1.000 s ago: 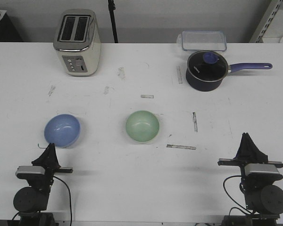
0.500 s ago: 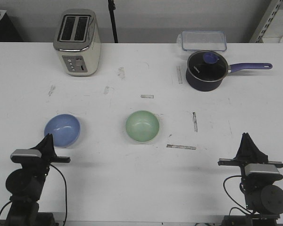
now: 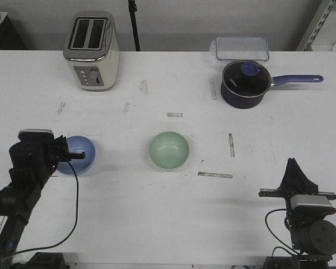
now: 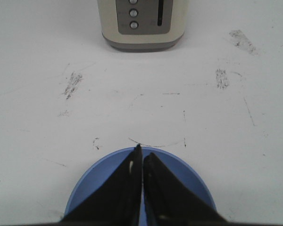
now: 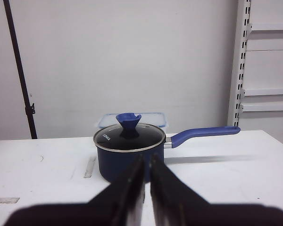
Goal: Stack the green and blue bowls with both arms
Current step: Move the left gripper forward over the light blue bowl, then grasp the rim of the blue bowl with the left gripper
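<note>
Overhead, the left hand, fingers pressed nearly together, hangs above the blue bowl at the desk's 9 o'clock. Just right of it, at center, sits the green bowl. At 5 o'clock, the right hand rests narrow and empty.

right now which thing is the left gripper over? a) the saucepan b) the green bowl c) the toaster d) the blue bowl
d: the left gripper has its shut tips over the blue bowl, and the front view shows that arm at this bowl, apart from the green bowl.
</note>
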`<action>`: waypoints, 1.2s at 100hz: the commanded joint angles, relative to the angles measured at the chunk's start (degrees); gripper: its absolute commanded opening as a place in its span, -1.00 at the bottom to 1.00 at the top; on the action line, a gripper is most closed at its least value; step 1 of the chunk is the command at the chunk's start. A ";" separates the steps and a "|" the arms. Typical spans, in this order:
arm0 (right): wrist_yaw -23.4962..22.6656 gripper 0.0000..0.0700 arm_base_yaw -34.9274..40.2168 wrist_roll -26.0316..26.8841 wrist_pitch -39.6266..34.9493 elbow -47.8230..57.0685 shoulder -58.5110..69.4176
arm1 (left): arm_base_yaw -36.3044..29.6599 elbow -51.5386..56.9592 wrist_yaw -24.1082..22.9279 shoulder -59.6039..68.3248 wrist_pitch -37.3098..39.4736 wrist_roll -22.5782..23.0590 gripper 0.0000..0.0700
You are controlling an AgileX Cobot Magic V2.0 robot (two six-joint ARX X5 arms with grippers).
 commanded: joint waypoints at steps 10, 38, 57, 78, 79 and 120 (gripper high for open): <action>0.02 -0.97 0.02 0.57 0.74 0.09 -0.04 | 0.15 8.55 -0.02 6.34 -7.63 -0.31 -0.99; 0.00 -0.97 0.02 0.57 0.74 0.09 -0.04 | 4.96 21.79 0.22 14.62 -25.46 -14.21 -0.99; 0.02 -0.97 0.02 0.57 0.74 0.09 -0.04 | 11.28 26.14 10.93 17.33 -36.33 -14.88 -0.99; 0.02 -0.97 0.02 0.57 0.74 0.09 -0.04 | 18.91 26.12 17.99 19.78 -41.09 -10.56 -0.99; 0.02 -0.97 0.02 0.57 0.74 0.09 -0.04 | 19.19 26.12 17.97 19.91 -41.13 -10.23 -0.99; 0.00 -0.97 0.02 0.57 0.74 0.09 -0.04 | 21.53 25.90 18.16 27.78 -40.63 -10.29 0.00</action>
